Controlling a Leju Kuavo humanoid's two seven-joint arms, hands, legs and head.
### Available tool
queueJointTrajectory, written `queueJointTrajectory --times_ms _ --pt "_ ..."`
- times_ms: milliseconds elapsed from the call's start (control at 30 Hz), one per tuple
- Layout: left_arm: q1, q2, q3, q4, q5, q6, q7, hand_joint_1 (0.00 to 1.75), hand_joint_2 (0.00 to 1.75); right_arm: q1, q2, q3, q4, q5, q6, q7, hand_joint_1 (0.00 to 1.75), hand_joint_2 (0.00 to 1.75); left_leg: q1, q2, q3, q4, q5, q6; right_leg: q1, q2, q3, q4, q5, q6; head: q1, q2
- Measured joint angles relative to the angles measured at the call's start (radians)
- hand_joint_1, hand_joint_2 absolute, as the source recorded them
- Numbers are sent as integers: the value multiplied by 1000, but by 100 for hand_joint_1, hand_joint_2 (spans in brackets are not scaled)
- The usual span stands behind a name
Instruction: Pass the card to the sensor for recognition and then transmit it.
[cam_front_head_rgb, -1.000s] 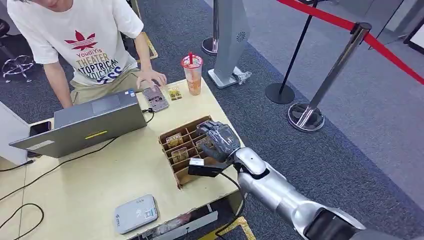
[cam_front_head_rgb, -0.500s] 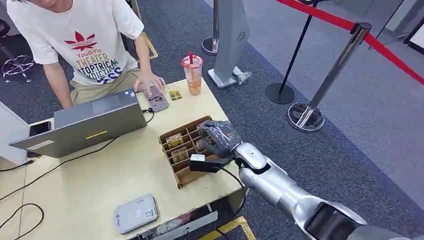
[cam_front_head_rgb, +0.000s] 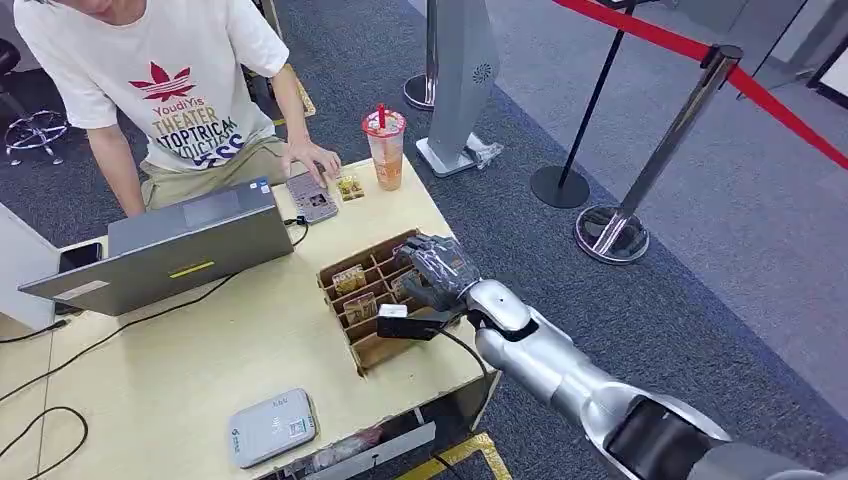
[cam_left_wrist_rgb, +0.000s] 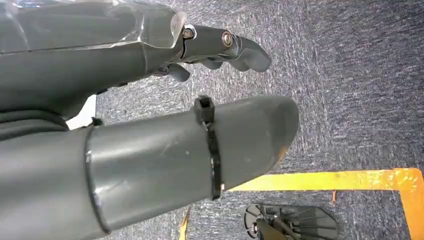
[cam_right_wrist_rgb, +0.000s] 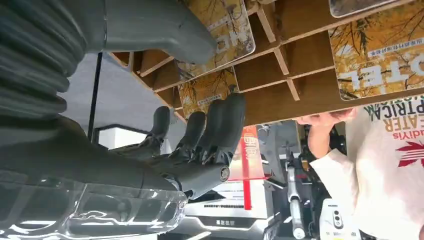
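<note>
The cards are yellow and brown, with trees and words printed on them. They stand in the slots of a brown cardboard box near the right edge of the desk. The sensor is a flat grey pad with round corners. It lies at the front edge of the desk.

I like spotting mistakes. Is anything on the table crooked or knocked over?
Nothing is spilled or knocked over. The drink cup stands upright, and the cards sit in the cardboard box, which lies about square with the table's edge.
</note>
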Motion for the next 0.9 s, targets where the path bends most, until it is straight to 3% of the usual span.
queueJointTrajectory --times_ms 600,833,900 --pt "2 0 0 0 0 3 -5 0 0 -17 0 25 26 -23 19 9 98 175 0 0 0 0 0 0 0 0 0 0 0 0 0 0" --pt "6 0 0 0 3 9 -6 0 0 -26 -3 26 28 -46 63 7 105 175 0 0 0 0 0 0 0 0 0 0 0 0 0 0" --pt "7 0 0 0 4 9 -6 0 0 -28 -4 26 28 -55 70 7 115 175 0 0 0 0 0 0 0 0 0 0 0 0 0 0"
